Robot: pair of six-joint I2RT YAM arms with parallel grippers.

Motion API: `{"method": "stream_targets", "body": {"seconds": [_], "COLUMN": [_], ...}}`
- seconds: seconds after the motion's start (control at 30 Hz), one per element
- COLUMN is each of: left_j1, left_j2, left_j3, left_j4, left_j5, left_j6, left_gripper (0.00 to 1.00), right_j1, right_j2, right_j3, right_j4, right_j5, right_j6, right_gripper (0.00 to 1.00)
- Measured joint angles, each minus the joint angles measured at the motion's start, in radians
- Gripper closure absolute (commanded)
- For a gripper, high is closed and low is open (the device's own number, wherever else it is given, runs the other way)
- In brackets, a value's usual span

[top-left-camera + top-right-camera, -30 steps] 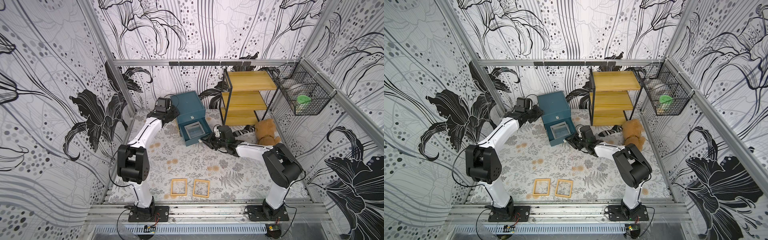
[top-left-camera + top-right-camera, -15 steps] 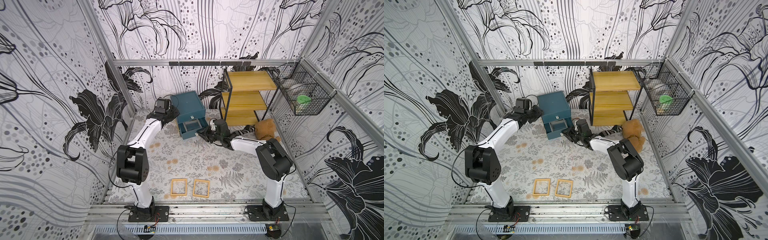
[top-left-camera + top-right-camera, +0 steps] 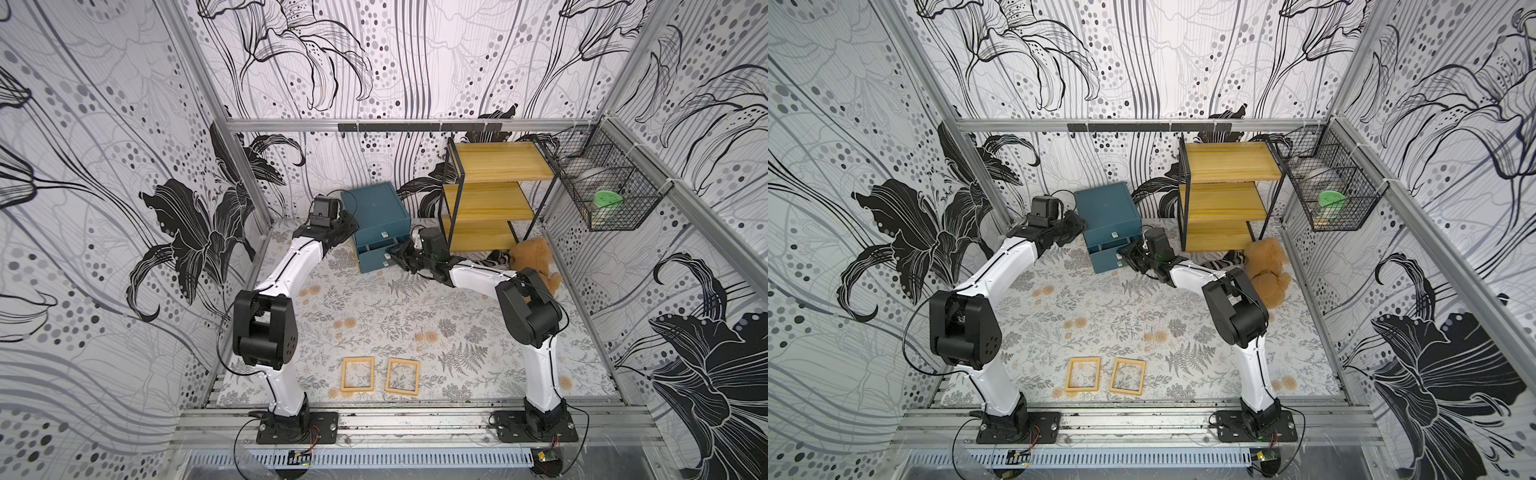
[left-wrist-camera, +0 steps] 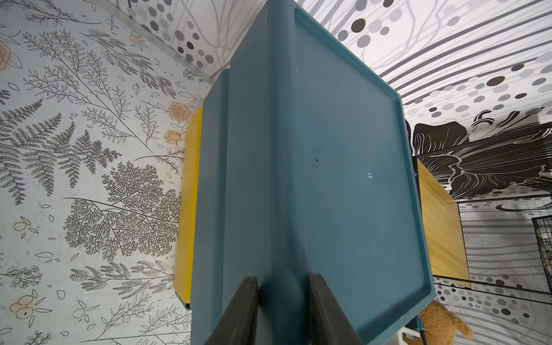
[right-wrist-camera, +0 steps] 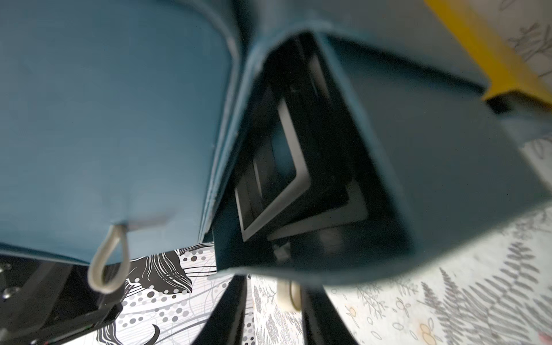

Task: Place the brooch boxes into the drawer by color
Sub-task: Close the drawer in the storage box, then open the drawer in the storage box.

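Nothing that can be read as a word, label, brand, number or sign shows in any view. At about 6 o'clock in both top views, two small circuit boards [image 3: 301,455] [image 3: 1019,457] sit on the front rail. Any print on them is too small to make out.
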Motion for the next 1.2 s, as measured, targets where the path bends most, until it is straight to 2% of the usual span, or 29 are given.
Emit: {"method": "stream_targets", "body": {"seconds": [0.4, 0.7, 0.8, 1.0, 1.2], "left_j1": [0.000, 0.000, 0.000, 0.000, 0.000], "left_j2": [0.000, -0.007, -0.008, -0.008, -0.008], "left_j3": [0.000, -0.018, -0.020, -0.022, -0.022], "left_j4": [0.000, 0.021, 0.024, 0.027, 0.027], "left_j5": [0.002, 0.004, 0.004, 0.004, 0.004], "left_j6": [0.000, 0.000, 0.000, -0.001, -0.001], "left_gripper": [0.69, 0.69, 0.69, 0.69, 0.69], "right_j1": [-0.005, -0.005, -0.005, -0.006, -0.006], "right_j2": [0.077, 0.080, 0.054, -0.069, -0.060], "right_j3": [0.109, 0.109, 0.061, -0.150, -0.223], "right_j4": [-0.011, -0.016, -0.005, 0.037, 0.084], "right_j5": [0.030, 0.034, 0.050, 0.061, 0.048], "right_j6": [0.023, 0.040, 0.039, 0.041, 0.061], "right_gripper": [0.68, 0.68, 0.66, 0.64, 0.60]}}
